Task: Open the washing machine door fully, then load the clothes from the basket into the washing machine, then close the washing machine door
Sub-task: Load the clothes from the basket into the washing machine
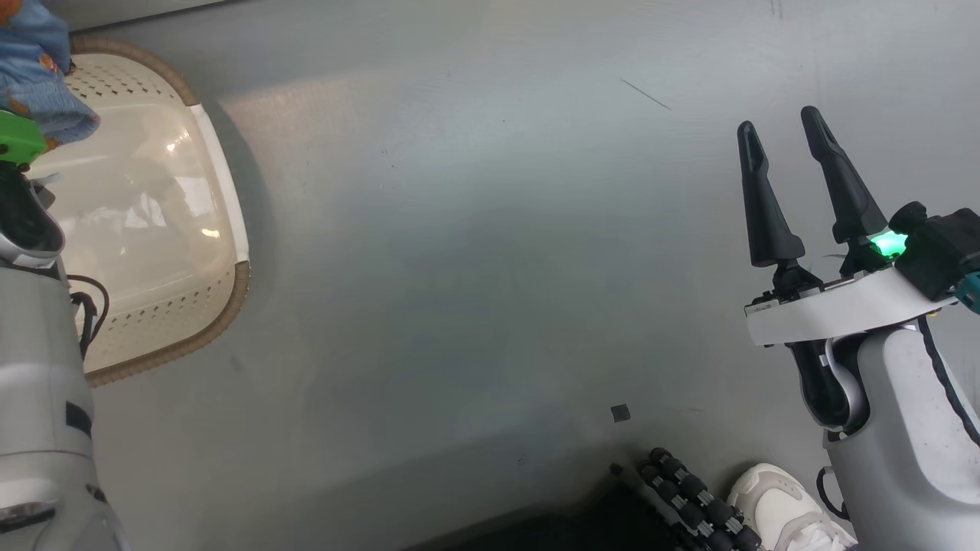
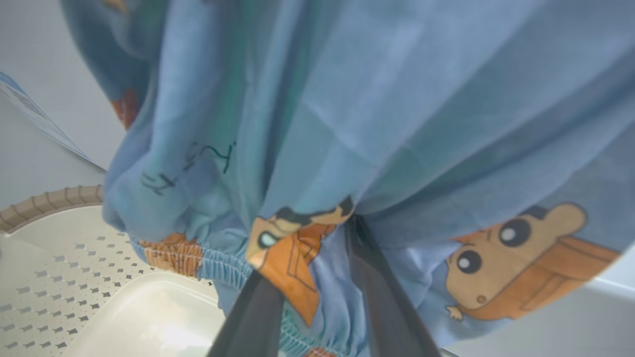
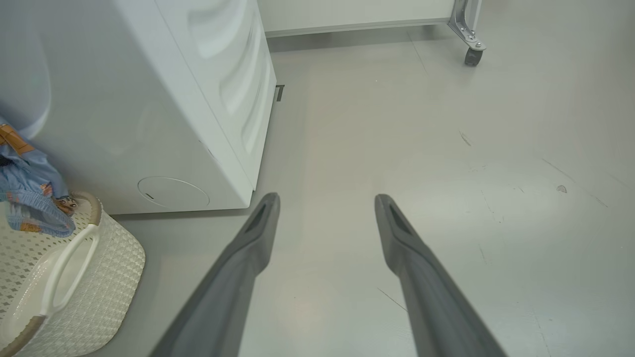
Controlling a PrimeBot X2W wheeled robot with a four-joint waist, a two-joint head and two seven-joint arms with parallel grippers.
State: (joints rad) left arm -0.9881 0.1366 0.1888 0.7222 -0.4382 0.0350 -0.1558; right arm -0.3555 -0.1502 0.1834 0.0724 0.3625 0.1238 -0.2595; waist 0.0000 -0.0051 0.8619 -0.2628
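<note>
The left jaws are clamped on the clothes [image 2: 397, 124]. Their 2 dark fingers [image 2: 382, 302] rise close together with blue fabric bunched between them, and folds fan out from the pinch. The left forearm [image 1: 38, 398] stands up the left edge of the head view, beside the basket [image 1: 222, 191]. The right jaws stand wide apart, their fingers [image 1: 766, 207] pointing up over the grey floor [image 1: 475, 268], well apart from the basket.

Cloth covers the left fingertips, and the head view cuts the garment off at its top left corner.

The clothes hang over one end of the basket, close by the white washing machine [image 3: 163, 129]. They are light blue, printed with orange-brown cartoon figures, and have a gathered elastic hem.
</note>
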